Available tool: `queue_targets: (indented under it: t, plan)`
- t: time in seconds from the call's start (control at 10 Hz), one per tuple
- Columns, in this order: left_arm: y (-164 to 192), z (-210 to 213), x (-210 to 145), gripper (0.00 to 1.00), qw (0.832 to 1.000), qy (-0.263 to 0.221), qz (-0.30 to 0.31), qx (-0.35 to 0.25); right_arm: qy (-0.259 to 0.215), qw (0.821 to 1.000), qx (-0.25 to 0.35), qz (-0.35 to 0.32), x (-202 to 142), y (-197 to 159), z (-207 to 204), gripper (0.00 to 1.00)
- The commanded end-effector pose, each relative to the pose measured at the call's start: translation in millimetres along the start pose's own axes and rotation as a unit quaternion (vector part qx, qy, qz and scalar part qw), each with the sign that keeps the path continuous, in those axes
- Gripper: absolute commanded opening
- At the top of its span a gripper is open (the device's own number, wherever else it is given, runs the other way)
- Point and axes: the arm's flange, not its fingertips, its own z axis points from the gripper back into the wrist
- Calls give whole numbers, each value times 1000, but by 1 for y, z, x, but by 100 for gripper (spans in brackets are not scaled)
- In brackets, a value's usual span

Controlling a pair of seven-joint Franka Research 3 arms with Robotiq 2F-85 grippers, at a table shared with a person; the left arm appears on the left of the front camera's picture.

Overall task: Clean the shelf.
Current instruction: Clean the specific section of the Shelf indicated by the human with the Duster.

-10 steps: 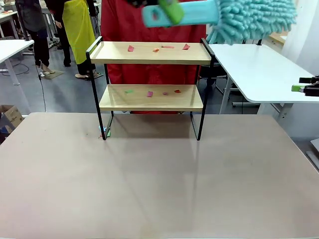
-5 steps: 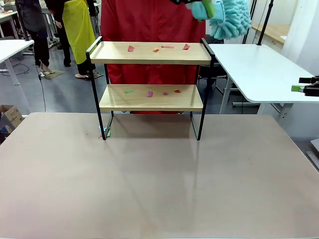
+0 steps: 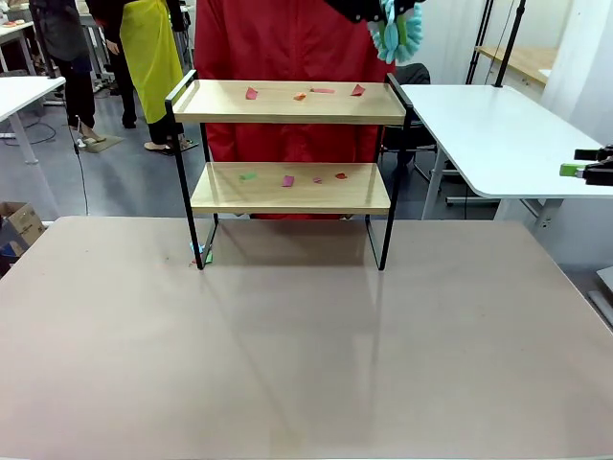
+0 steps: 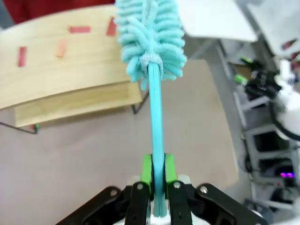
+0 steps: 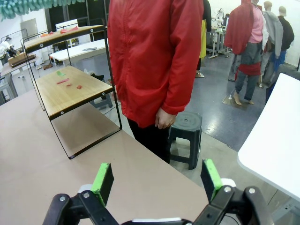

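The shelf [image 3: 287,103] stands at the table's far side, two light wooden boards in a thin black frame. Small red, pink and green paper scraps [image 3: 287,179] lie on both boards. My left gripper [image 4: 158,174] is shut on the handle of a teal fluffy duster [image 4: 150,37], held high above the shelf's top board [image 4: 61,61]. From the front, the duster [image 3: 397,29] hangs end-on above the shelf's top right corner. My right gripper [image 5: 157,180] is open and empty, off the table's right side [image 3: 584,171], facing the shelf [image 5: 70,89].
A person in a red jacket [image 3: 287,48] stands right behind the shelf. A dark stool [image 5: 185,136] sits by the person's legs. A white table [image 3: 498,134] is at the right. A small green scrap [image 3: 204,255] lies by the shelf's front left leg.
The duster has swung from broadside across the top of the front view to end-on, shrinking toward the shelf's top right corner. The right gripper has not moved.
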Motion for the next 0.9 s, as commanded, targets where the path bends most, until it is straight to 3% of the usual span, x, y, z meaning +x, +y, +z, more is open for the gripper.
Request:
queue_targets:
  t: [0.0,0.3,0.8]
  plan:
    - [-24,-3,11,13,1000,3,21,23,7,1000,-8,-5,5,3,-2,100]
    - [-26,-25,16,13,998,1,45,39,7,1000,-8,-5,5,3,-2,100]
    - [-24,-63,10,13,997,57,44,42,7,1000,-8,-5,5,3,-2,100]
